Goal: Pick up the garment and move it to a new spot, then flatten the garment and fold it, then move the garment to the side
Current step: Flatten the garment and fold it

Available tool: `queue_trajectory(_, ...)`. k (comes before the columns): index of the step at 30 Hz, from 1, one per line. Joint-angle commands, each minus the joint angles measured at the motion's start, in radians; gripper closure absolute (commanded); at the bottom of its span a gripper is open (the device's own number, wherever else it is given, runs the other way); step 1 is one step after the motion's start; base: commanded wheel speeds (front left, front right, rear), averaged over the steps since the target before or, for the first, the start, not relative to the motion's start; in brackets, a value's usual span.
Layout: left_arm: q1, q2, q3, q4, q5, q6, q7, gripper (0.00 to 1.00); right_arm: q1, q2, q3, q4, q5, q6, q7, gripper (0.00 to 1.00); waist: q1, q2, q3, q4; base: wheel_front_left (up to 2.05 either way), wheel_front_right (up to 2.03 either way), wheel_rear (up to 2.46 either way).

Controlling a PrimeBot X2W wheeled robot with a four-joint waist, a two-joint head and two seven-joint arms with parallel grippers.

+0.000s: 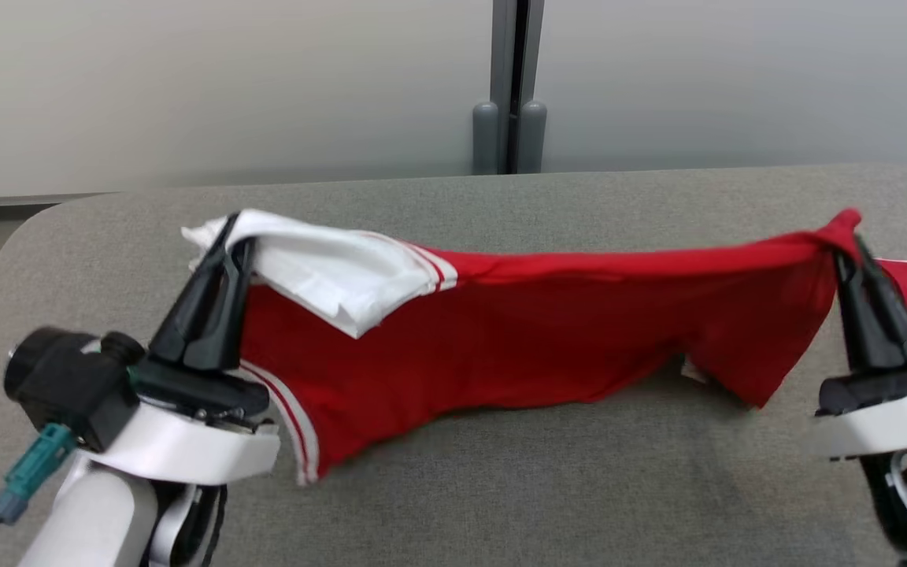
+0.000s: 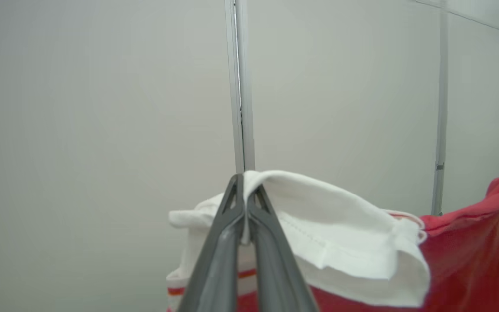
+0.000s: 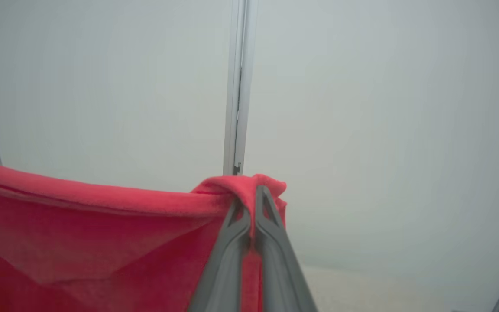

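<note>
Both of my hands are closed on cloth. My left gripper (image 1: 231,232) has its two fingers pressed together on the garment (image 1: 516,331) at its white section (image 1: 327,272), which folds over my fingertips and flops toward the red body. My right gripper (image 1: 849,240) is pinched tight on a bunched red edge at the other end; the right wrist view shows the fabric wrapped over the tips, with no gap between the fingers. The garment hangs between the two grips above the grey table (image 1: 501,504) – top edge drawn almost straight, slightly higher on my left. The body sags below it, lowest near my left, where a striped hem (image 1: 296,425) of white and red runs down to a corner. I cannot tell whether that corner touches the table – a shadow lies just beneath the lower edge. More red cloth with a white stripe trails past my right fingers. Behind the table stands a pale partition wall (image 1: 186,87) with a grey post (image 1: 510,87).
</note>
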Motion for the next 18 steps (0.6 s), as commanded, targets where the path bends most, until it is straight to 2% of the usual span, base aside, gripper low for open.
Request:
queue_trajectory(1,-0.031,0.007,0.009,-0.013,0.012,0.007,0.002,1.00,-0.020,-0.012,-0.012,-0.027,-0.005,0.000,0.013,1.00,0.0000,0.0000,-0.011,-0.008,0.00,0.00,0.00)
queue_trajectory(6,-0.154,0.019,0.039,-0.084,0.020,0.013,0.030,1.00,-0.085,-0.037,-0.044,-0.187,0.003,0.000,0.107,1.00,0.0000,0.0000,-0.025,-0.022,0.00,0.00,0.00)
queue_trajectory(10,-0.234,0.021,0.054,-0.099,0.007,0.009,0.061,1.00,-0.129,-0.047,-0.052,-0.248,0.022,0.000,0.162,1.00,0.0000,0.0000,-0.019,-0.031,0.00,0.00,0.00)
queue_trajectory(16,-0.360,0.018,0.069,-0.030,-0.023,-0.010,0.089,1.00,-0.230,-0.047,-0.055,-0.227,0.058,0.000,0.186,1.00,0.0000,0.0000,0.038,-0.035,0.00,0.00,0.00)
queue_trajectory(18,-0.457,0.013,0.076,0.036,-0.041,-0.031,0.090,1.00,-0.325,-0.052,-0.043,-0.179,0.087,0.000,0.186,1.00,0.0000,0.0000,0.092,-0.033,0.00,0.00,0.00)
